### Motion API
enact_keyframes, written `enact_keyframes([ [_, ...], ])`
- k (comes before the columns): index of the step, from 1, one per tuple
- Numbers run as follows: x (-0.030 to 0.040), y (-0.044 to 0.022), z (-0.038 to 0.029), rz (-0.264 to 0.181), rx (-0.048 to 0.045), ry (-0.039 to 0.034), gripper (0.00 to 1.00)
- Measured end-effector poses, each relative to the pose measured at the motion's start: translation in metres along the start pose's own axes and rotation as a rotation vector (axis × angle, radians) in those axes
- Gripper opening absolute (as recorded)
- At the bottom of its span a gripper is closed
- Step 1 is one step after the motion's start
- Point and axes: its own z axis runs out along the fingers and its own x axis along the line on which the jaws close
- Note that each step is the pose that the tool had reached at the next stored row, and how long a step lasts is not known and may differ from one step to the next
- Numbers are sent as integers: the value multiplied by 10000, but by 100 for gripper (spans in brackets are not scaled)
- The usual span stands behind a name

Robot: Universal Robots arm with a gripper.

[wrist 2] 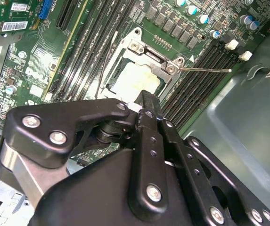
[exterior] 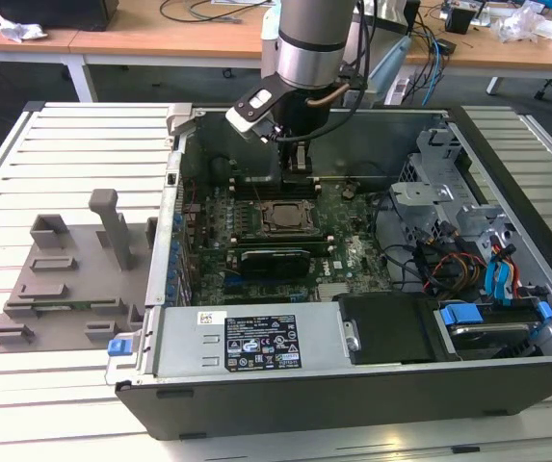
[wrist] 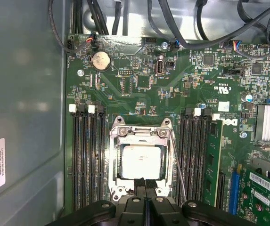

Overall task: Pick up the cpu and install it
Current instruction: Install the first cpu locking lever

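**Fingers pressed together over a chip lying in the socket**

In the first wrist view the two black fingers (wrist: pixel 138 184) meet flat against each other with no gap, and nothing is clamped between them. Their tips hang over the near edge of the socket frame (wrist: pixel 139 133). Whether they touch the frame cannot be told. In the exterior view they stand above the socket, not down in it.

Just beyond the tips the cpu (wrist: pixel 142 161) lies flat inside the socket, its pale silver top showing through the frame's opening. The second wrist view shows it in the same place (wrist 2: pixel 134 79), square to the frame.

Judged from its look, the chip is light, thin and rigid. The smooth metal top offers little friction, so a grip would slide on it. The safest hold is on two opposite outer edges, with the chip kept level. The underside and the socket contacts are probably the fragile parts, so it should not be tilted or dragged across the socket.

A thin wire lever (wrist: pixel 178 169) runs along one side of the socket, and banks of memory slots (wrist: pixel 85 160) flank it on both sides. Further out from the socket the green motherboard (wrist: pixel 139 80) spreads across the open computer case (exterior: pixel 372 385). The case rests on the slatted counter (exterior: pixel 73 135) beside a grey fixture tray (exterior: pixel 73 279).
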Motion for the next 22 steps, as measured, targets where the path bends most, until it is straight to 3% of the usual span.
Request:
enact_keyframes([
  [4,0,0,0,-514,-8,-29,11],
  [5,0,0,0,-1081,-17,-60,11],
  [8,0,0,0,-1788,-28,-100,11],
  [10,0,0,0,-2887,-45,-160,11],
  [12,0,1,0,-3567,-55,-198,11],
  [22,0,1,0,-5502,-85,-306,11],
])
